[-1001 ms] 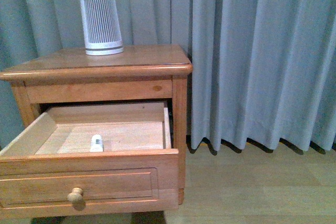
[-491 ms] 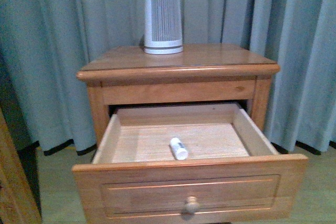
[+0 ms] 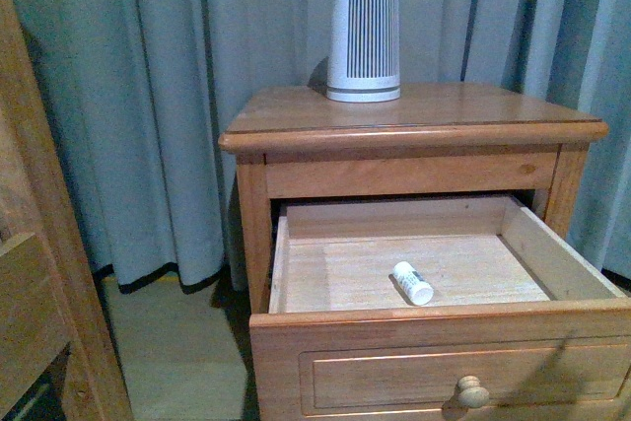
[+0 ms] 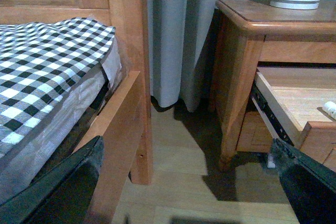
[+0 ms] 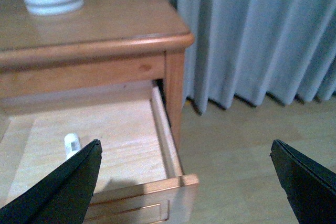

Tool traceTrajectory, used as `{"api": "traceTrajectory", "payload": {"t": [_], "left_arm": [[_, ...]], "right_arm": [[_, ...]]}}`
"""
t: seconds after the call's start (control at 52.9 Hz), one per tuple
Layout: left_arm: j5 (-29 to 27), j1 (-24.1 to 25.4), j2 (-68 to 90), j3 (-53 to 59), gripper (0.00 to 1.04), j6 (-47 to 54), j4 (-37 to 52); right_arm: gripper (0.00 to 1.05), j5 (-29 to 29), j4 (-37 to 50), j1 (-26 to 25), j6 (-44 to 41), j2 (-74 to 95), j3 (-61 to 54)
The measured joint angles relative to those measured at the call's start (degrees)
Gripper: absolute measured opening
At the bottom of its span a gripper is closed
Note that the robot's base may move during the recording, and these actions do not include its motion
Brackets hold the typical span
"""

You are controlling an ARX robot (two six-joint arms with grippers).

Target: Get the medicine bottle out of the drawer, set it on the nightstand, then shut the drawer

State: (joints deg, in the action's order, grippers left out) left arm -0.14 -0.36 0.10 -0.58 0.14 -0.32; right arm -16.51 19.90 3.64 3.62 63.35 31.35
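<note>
1. The medicine bottle (image 3: 413, 283) lies on its side on the pale floor of the open drawer (image 3: 444, 347), near the middle and a little toward the front wall. Nothing touches it.
2. The drawer is pulled well out of the nightstand (image 3: 296, 110), and its round wooden knob (image 3: 471, 392) shows low on the front panel.
3. The nightstand's top carries only a tall white ribbed device (image 3: 364, 38) near the back edge, with bare wood in front of it for the bottle.
4. The left tool (image 4: 186, 148) has its 2 fingers spread wide and holds nothing. It sits low, between the bed frame (image 4: 128, 77) and the nightstand.
5. The right tool (image 5: 185, 145) is also spread wide and empty. It hangs over the drawer's right side, with the bottle near one finger (image 5: 73, 182); neither arm shows in the front view.
6. Progress, as I judge it: only the drawer's opening is done. All 3 steps remain: grasping the bottle, setting it on top and closing the drawer.
7. No brand or writing is readable. Any marks on the bottle are too small to make out, and the ribbed device shows no label.
8. Grey curtains (image 3: 148, 96) hang behind, and checked bedding (image 4: 47, 56) covers the bed.
</note>
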Motion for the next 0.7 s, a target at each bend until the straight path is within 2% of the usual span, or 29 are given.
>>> {"api": "traceTrajectory", "payload": {"t": [0.189,0.359,0.699], "left_arm": [[-0.02,0.0,0.0,0.0,0.98,0.0,0.0],[0.0,0.0,0.0,0.0,0.98,0.0,0.0],[0.0,0.02,0.0,0.0,0.98,0.0,0.0]], "right_arm": [[0.98,4.96,-9.09,2.23,1.29,25.4,20.81],[0.98,5.42,-12.02,4.59,2.34,40.61,34.64],[0.98,5.29,-13.27,8.85,3.23,60.57,48.33]]}}
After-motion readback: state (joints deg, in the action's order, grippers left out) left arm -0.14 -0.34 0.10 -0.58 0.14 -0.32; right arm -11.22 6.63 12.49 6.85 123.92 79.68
